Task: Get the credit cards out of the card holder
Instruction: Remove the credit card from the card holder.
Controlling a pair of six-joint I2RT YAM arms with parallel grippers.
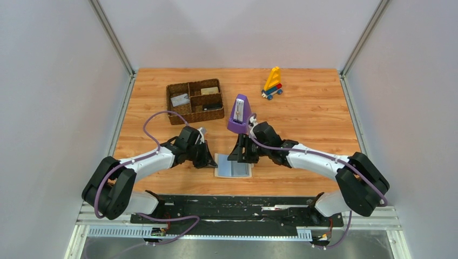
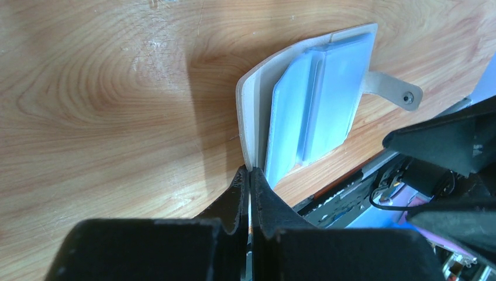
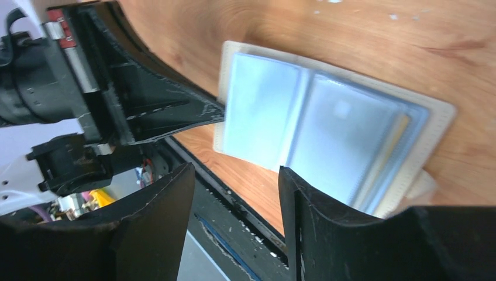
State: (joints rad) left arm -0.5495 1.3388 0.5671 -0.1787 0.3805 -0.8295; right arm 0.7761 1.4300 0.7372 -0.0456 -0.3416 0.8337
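The left gripper (image 2: 250,175) is closed tight on the left edge of the card holder (image 2: 319,105). This pins the cream cover, so the holder should not slide during extraction. The card holder lies open on the counter (image 1: 313,113) near its front edge, pocket side up, between both arms. Whether its pale blue pockets hold credit cards cannot be determined. The right gripper (image 3: 235,170) hovers over the right-hand pockets, jaws apart and holding nothing, apparently positioned to reach a card.

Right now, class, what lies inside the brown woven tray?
A grey card, a tan card and a black card, each in its own compartment of the woven tray. Anything beneath them is covered.
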